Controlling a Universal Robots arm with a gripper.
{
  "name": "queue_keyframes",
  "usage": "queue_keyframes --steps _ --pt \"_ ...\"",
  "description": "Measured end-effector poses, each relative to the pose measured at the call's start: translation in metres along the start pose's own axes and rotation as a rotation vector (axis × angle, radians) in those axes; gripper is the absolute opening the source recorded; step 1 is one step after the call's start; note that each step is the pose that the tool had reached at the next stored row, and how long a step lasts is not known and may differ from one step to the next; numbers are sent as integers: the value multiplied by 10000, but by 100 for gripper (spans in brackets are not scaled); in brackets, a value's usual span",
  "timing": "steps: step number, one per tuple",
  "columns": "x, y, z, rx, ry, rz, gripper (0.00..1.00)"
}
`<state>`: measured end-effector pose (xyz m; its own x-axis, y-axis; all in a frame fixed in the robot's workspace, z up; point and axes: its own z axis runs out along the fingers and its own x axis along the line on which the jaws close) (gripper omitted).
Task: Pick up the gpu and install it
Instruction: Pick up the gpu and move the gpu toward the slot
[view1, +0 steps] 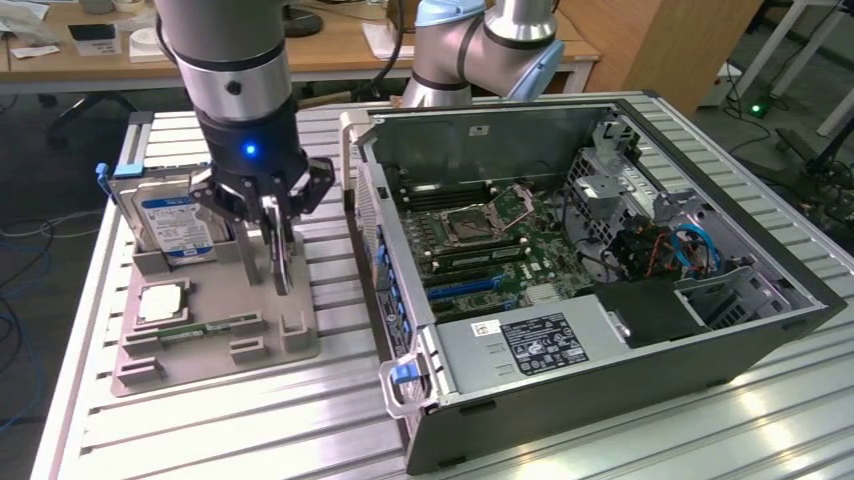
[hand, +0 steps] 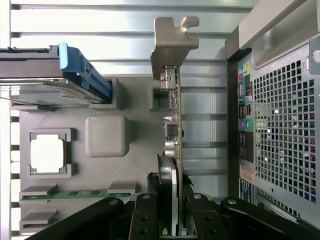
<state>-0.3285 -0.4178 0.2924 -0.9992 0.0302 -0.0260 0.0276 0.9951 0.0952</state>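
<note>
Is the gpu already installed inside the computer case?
No, the gpu is held upright by the jaws at the gray tray, outside the computer case.

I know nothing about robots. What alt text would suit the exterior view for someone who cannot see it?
Robot fingers grip a thin graphics card on edge at a grey tray that also holds a hard drive, a processor chip and a memory stick. An open computer case lies on the exterior view's right.
</note>
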Motion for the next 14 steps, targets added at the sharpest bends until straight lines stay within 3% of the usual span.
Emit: queue_keyframes --steps 14 --pt "-3 10 -103 -24 1 0 27"
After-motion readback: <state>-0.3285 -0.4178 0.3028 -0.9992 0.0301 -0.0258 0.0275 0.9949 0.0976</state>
